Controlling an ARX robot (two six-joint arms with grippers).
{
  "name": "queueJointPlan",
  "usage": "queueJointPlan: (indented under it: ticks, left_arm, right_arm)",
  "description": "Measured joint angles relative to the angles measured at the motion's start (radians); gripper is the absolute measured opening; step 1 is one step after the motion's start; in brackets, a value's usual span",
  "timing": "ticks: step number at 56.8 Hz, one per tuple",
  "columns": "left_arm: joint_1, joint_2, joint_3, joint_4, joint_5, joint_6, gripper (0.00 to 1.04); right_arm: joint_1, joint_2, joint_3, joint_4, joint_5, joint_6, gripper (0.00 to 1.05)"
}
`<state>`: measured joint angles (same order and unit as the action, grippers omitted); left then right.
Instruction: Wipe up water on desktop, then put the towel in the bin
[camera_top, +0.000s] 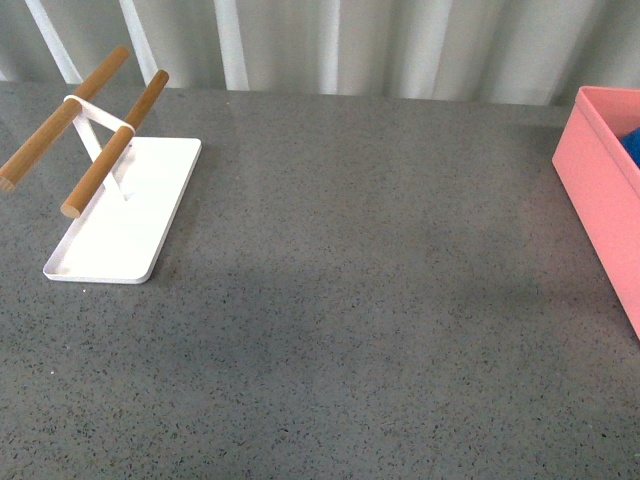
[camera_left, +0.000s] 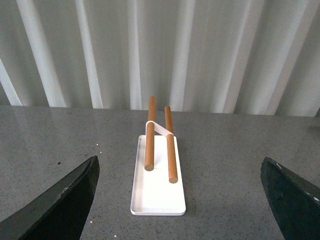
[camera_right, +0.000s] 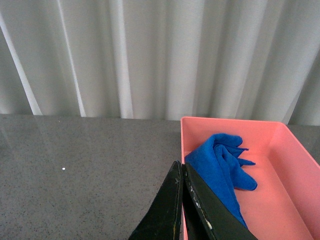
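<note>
Right wrist view: right fingers (camera_right: 181, 210) pressed together, empty, beside towel (camera_right: 222, 165) in bin (camera_right: 295, 165); left fingers (camera_left: 65, 200) spread wide, empty; no legible writing

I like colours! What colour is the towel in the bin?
Bright blue towel; right wrist view.
</note>
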<state>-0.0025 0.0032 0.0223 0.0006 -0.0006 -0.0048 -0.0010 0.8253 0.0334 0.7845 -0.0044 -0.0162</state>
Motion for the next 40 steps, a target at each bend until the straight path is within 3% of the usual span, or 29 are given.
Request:
queueJointPlan:
  ticks: [18, 40]
  left_arm:
    - [0.0, 0.0, 0.0, 0.0, 0.0, 0.0, 0.98]
    - [0.0, 0.0, 0.0, 0.0, 0.0, 0.0, 0.98]
  right_arm:
    - [0.0, -0.274, -0.008, -0.243, 0.0, 0.003, 0.03]
    - [0.0, -0.462, -0.01, -0.421, 0.001, 0.006, 0.03]
